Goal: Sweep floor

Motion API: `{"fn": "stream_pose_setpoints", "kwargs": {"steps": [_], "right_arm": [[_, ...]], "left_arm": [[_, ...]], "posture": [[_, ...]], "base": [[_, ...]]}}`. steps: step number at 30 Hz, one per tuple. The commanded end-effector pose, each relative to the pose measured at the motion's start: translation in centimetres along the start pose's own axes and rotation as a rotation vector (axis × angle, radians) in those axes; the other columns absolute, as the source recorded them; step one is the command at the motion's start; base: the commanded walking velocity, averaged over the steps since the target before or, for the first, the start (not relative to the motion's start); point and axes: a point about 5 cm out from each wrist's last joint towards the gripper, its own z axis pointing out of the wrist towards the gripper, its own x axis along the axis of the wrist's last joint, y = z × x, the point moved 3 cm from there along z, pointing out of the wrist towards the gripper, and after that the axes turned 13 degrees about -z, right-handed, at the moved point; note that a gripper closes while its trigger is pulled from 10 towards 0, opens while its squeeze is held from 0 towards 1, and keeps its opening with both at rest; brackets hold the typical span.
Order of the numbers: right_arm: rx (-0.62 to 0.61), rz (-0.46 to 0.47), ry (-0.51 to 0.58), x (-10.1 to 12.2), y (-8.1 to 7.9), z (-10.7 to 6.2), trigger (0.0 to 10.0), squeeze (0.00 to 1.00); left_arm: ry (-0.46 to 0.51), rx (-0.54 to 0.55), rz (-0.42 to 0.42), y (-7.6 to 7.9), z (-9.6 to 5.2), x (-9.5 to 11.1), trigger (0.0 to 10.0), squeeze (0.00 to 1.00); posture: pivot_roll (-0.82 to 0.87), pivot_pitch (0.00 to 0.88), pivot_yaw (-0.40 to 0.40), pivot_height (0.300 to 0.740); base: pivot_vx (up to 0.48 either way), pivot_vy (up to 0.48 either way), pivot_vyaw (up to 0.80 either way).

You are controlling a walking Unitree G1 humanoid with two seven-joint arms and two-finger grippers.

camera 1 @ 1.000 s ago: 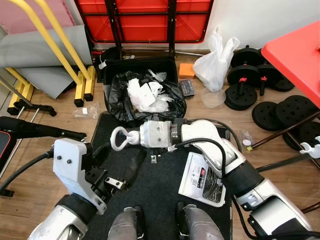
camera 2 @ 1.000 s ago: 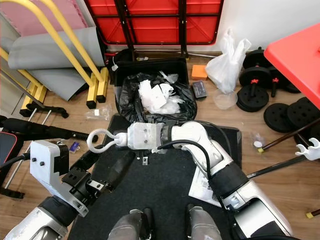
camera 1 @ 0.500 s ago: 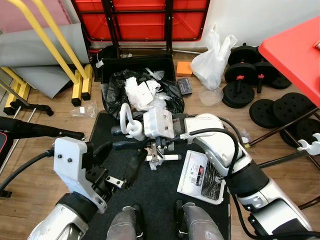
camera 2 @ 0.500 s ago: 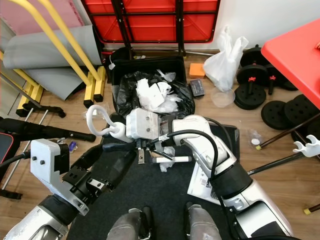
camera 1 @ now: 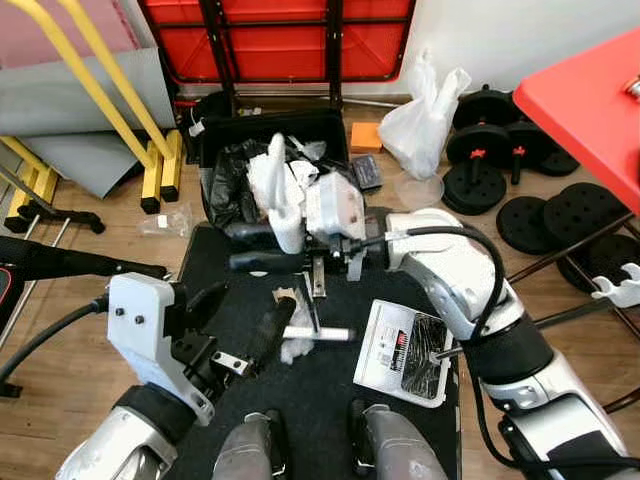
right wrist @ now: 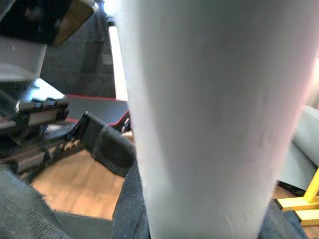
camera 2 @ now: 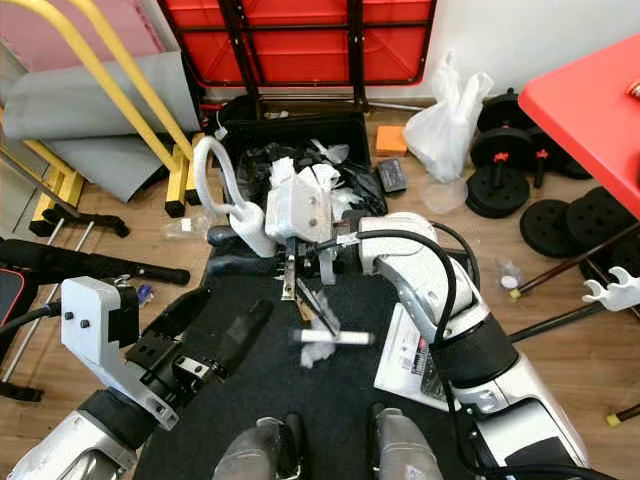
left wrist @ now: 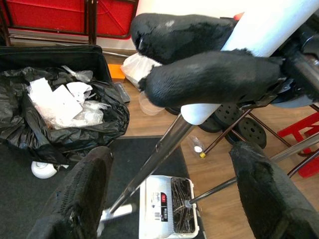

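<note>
No legible text is found. A printed label with red marks is seen on the white dustpan (camera 1: 400, 352), too small to be read.

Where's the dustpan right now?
In the left eye view the dustpan lies on the black mat, on the robot's right, just below the right arm and ahead of its right foot, with dark debris in it.
</note>
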Motion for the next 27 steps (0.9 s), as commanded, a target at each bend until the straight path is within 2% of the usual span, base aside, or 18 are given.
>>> {"fn": "stream_pose_setpoints", "kwargs": {"steps": [1,10,14,18,19,20,22,24,27], "right_arm": [[-0.025,-0.018,0.059,1.7,0.6,0.1,10.0,0.0],[-0.058,-0.052,0.035,1.8,1.4,-0.3,10.0,0.0],[-0.085,-0.076,0.037,2.8,2.3,-0.8,10.0,0.0],[-0.09,-0.079,0.04,3.2,2.5,-0.9,10.0,0.0],[-0.106,-0.076,0.061,4.1,3.0,-1.0,10.0,0.0],[-0.136,-0.043,0.11,5.1,3.5,-1.1,10.0,0.0],[-0.136,-0.043,0.11,5.1,3.5,-1.1,10.0,0.0],[-0.239,0.073,0.21,6.5,5.0,-1.2,10.0,0.0],[-0.239,0.073,0.21,6.5,5.0,-1.2,10.0,0.0]], "left_arm": [[-0.009,0.056,-0.015,-0.6,-0.1,-0.3,10.0,0.0],[-0.01,0.053,-0.018,-0.6,0.0,-0.5,10.0,0.0],[-0.011,0.051,-0.02,-0.7,0.1,-0.6,10.0,0.0],[-0.011,0.051,-0.021,-0.7,0.1,-0.6,10.0,0.0],[-0.012,0.05,-0.021,-0.7,0.2,-0.7,10.0,0.0],[-0.015,0.048,-0.021,-0.8,0.3,-0.8,10.0,0.0],[-0.015,0.048,-0.021,-0.8,0.3,-0.8,10.0,0.0],[-0.032,0.042,-0.02,-0.9,0.6,-1.1,10.0,0.0],[-0.032,0.042,-0.02,-0.9,0.6,-1.1,10.0,0.0]], "posture": [[0.0,0.297,-0.007,0.74],[-0.01,0.277,-0.009,0.74],[-0.01,0.264,-0.009,0.74],[-0.01,0.264,-0.009,0.74],[-0.02,0.25,-0.01,0.74],[-0.02,0.237,-0.017,0.74],[-0.02,0.237,-0.017,0.74],[-0.03,0.224,-0.024,0.74],[-0.03,0.224,-0.024,0.74]], "base": [[0.0,0.0,0.0],[0.0,0.0,0.0],[0.0,0.0,0.0],[0.0,0.0,0.0],[0.0,0.0,0.0],[0.0,0.0,0.0],[0.0,0.0,0.0],[0.0,0.0,0.0],[0.0,0.0,0.0]]}}
